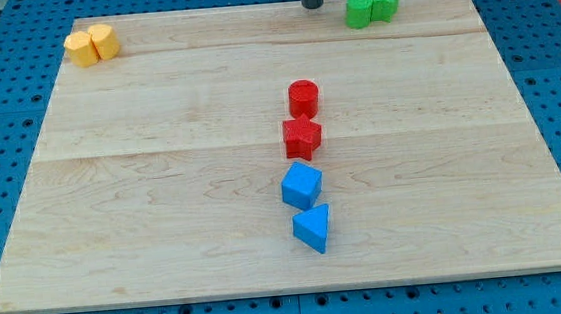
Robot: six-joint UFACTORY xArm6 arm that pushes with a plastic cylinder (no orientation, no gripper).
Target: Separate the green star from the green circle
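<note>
The green circle and the green star sit touching each other at the view's top right of the wooden board, the star to the right of the circle. My tip is at the view's top edge, a short way to the left of the green circle and not touching it.
A red cylinder, a red star-like block, a blue cube and a blue triangle form a column in the middle. Two yellow blocks sit touching at the top left. Blue pegboard surrounds the board.
</note>
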